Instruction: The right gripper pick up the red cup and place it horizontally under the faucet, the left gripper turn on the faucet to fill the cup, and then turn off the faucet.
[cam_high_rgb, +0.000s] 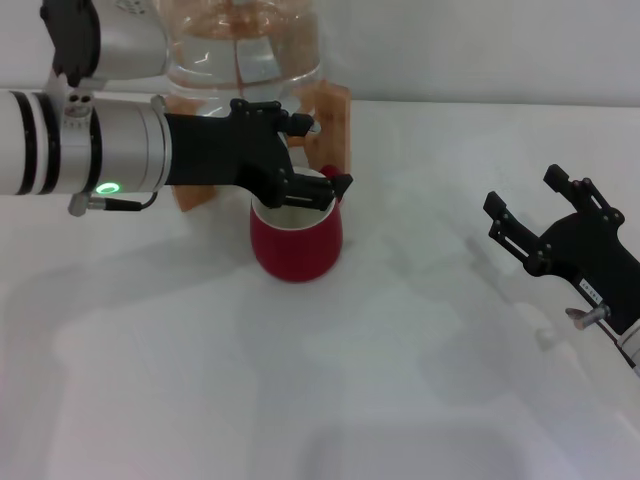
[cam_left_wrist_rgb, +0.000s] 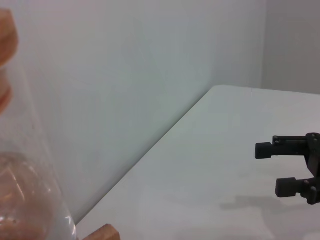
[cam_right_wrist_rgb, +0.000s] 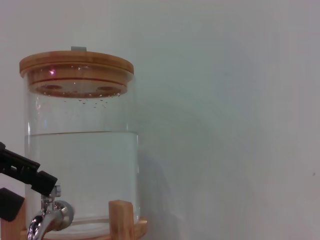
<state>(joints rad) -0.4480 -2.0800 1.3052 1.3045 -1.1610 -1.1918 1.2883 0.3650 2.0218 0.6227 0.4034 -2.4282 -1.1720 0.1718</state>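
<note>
While the red cup stands upright, the left gripper reaches the faucet.
Its jaws spread just above the cup; the right gripper waits well apart, jaws open.

This looks like a bare test room or robotics lab rather than anyone's kitchen: a plain white table runs up to blank, pale walls that meet in a bare corner. The only homely things are a clear glass jar of water with a bamboo lid, sitting in a wooden stand, and a red cup in front of it. Two black robot claws, the left gripper and the right gripper, reach in over the tabletop
</note>
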